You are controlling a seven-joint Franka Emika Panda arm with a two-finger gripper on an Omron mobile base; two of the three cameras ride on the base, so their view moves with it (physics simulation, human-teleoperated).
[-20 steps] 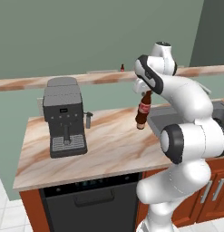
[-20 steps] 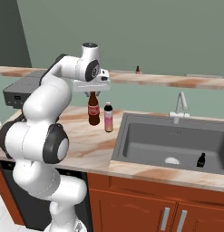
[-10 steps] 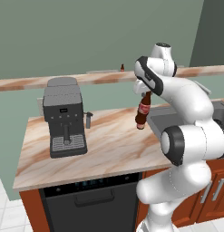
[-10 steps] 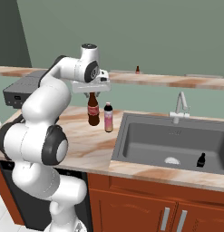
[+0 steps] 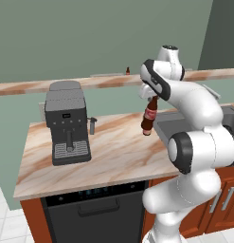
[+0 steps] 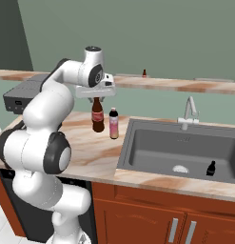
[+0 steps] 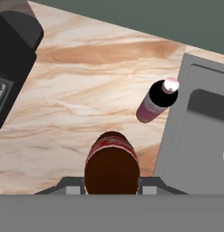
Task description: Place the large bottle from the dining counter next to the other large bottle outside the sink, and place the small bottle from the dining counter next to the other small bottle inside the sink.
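My gripper [image 6: 96, 98] is shut on the neck of the large bottle [image 6: 97, 117], a dark brown cola bottle with a red label. It hangs slightly tilted, low over the marbled worktop, just left of the other large bottle [image 6: 113, 124], a pale pink one standing outside the sink [image 6: 152, 153]. Looking down from the hand, the large bottle [image 7: 112, 158] fills the space between my fingertips [image 7: 72, 183], with the pink bottle [image 7: 156, 102] beyond it. The small bottle [image 6: 144, 73] stands on the dining counter [image 6: 204, 86]. The other small bottle [image 6: 211, 167], all black, stands inside the basin.
A dark coffee machine [image 5: 66, 124] stands on the left part of the worktop [image 5: 113, 156]. A faucet [image 6: 188, 112] rises behind the sink. Rust-red cabinets and a dishwasher front [image 5: 94, 216] sit below the worktop.
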